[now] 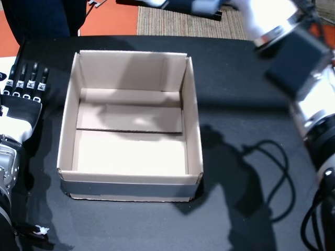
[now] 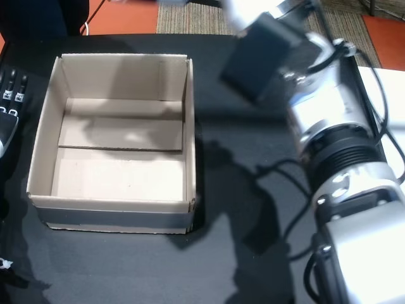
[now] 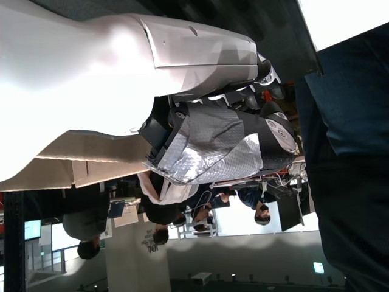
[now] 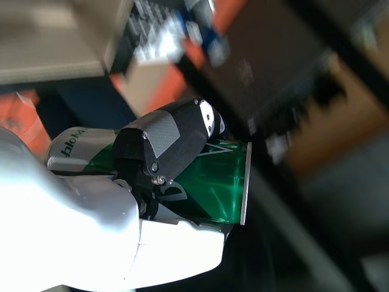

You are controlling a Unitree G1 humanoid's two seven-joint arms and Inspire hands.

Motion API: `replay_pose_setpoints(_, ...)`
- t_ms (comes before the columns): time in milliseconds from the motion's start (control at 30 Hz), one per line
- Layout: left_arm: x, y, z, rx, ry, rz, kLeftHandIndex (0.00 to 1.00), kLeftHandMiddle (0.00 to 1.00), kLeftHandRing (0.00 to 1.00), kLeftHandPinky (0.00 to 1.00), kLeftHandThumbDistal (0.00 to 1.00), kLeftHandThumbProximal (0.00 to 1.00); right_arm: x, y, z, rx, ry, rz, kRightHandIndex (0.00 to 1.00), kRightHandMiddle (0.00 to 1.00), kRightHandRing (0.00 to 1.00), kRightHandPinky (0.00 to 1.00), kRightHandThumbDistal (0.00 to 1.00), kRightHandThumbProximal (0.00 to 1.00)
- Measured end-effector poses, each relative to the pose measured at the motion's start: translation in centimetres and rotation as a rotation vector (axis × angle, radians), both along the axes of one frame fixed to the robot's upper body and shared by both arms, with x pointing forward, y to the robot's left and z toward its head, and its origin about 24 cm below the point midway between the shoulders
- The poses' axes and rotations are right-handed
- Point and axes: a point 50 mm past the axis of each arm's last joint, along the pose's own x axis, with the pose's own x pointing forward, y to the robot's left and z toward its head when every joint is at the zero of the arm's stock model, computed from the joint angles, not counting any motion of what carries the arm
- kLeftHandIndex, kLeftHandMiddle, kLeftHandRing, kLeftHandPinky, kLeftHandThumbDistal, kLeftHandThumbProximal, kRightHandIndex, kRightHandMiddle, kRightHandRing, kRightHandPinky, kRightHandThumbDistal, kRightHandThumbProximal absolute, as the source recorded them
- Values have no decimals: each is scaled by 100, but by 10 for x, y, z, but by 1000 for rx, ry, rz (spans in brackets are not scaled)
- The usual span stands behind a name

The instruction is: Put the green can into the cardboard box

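The green can (image 4: 209, 182) shows only in the right wrist view, on its side in the picture, with my right hand (image 4: 167, 149) shut on it and the thumb lying across its side. In both head views the right forearm (image 1: 306, 83) (image 2: 316, 107) reaches up past the table's far edge, and the hand and can lie outside the picture. The cardboard box (image 1: 128, 177) (image 2: 111, 204) stands open and empty on the black table. My left hand (image 1: 23, 86) (image 2: 9, 95) lies flat left of the box with its fingers straight and holding nothing. The left wrist view shows that hand (image 3: 182, 91) from close up.
The black table (image 1: 241, 219) runs right of and in front of the box. Black cables (image 1: 272, 157) lie beside my right arm. Beyond the far edge are a striped rug (image 1: 183, 21), orange floor and a person's dark trousers (image 1: 42, 15). People show in the room behind.
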Motion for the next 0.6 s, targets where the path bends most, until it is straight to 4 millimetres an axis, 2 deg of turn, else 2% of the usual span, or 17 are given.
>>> replay_pose_setpoints(100,0,-2,0,9,2,-5,69,75,83,91,0,66,-1,12,-16,-153,58,43,16,17,25,38,14,0)
replay_pose_setpoints(167,1,-3,-1,22,6,-6,77,80,86,93,0,66,-1,17,-20,-204,90,58,16,17,25,39,10,0)
replay_pose_setpoints(300,1,-5,-1,47,13,-16,74,77,85,90,0,63,-1,25,-24,-276,122,71,19,20,28,39,8,0)
replay_pose_setpoints(367,1,-6,-2,35,11,-14,69,75,85,90,0,61,0,33,-28,-429,135,79,17,21,30,38,5,0)
replay_pose_setpoints(467,1,-8,-2,17,-1,-20,66,74,86,92,0,59,3,39,-32,-686,176,73,18,23,33,39,11,0)
replay_pose_setpoints(533,1,-8,-2,13,-6,-20,65,73,85,92,0,56,7,39,-32,-811,210,50,18,25,36,39,23,0)
replay_pose_setpoints(600,1,-7,-2,4,-9,-19,65,73,86,92,0,52,10,36,-31,-901,253,23,19,26,36,38,27,0)
